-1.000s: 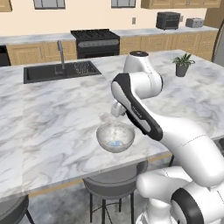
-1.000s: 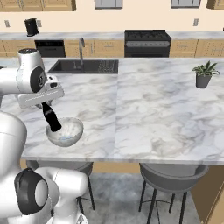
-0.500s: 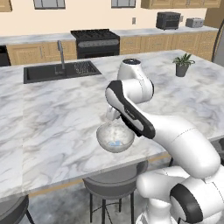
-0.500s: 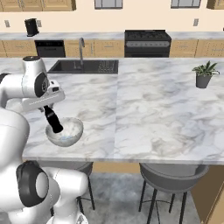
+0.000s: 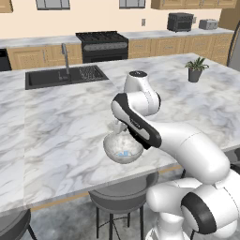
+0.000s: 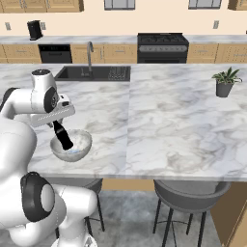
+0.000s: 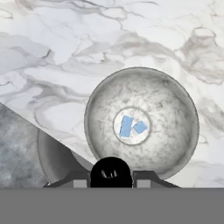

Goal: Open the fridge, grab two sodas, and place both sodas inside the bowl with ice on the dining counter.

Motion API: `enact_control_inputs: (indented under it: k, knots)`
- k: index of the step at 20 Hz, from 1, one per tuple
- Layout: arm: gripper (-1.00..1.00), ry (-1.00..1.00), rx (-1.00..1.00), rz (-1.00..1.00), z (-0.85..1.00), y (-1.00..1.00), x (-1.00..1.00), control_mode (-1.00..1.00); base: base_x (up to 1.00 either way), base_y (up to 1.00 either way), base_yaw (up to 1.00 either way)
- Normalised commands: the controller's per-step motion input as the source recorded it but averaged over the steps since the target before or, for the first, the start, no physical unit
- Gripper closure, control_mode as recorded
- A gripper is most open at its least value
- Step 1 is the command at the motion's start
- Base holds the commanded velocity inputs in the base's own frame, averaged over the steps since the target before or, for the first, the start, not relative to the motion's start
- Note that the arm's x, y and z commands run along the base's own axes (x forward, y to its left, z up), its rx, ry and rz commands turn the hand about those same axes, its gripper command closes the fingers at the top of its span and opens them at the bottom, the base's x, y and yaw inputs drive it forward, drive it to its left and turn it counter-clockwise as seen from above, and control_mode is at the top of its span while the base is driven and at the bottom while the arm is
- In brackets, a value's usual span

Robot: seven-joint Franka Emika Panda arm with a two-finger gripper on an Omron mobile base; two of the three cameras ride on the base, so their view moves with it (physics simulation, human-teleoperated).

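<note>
On the far left of the white-grey marble dining counter (image 5: 56, 126) we see the black sink (image 5: 65, 76) with its slim faucet (image 6: 89, 50), and beyond it, against the far wall, the black stove (image 6: 161, 47).

Near the counter's front edge sits the round silver-grey bowl (image 6: 71, 144), pale and mottled inside. In the hand view the bowl (image 7: 142, 124) shows two small pale blue ice cubes (image 7: 132, 126) lying together at its bottom.

We find the dark two-finger gripper (image 6: 65, 143) reaching down over the bowl's rim, its tips just above the inside. It is clamped on a dark narrow-necked bottle (image 7: 111, 172), which in the hand view stands end-on at the bowl's near rim; we cannot make out its label there. In the left base view the white arm hides most of the hand above the bowl (image 5: 123, 148).

Under the counter's near edge stand grey round stools (image 6: 193, 190).

To the far right, a small potted green plant (image 5: 195, 69) stands on the marble, well apart from the bowl.
</note>
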Motion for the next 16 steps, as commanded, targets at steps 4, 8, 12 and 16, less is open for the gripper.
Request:
enact_control_inputs:
  k: [4,8,12,16]
  knots:
    - [1.00,0.00,0.00,0.00,-0.35,0.00,0.16,-1.00,0.00,0.00,0.00]
    - [1.00,0.00,0.00,0.00,-0.27,0.01,0.27,-1.00,0.00,0.00,0.00]
    - [1.00,0.00,0.00,0.00,-0.16,0.10,0.42,-1.00,0.00,0.00,0.00]
    - [1.00,0.00,0.00,0.00,-0.18,0.14,0.40,-1.00,0.00,0.00,0.00]
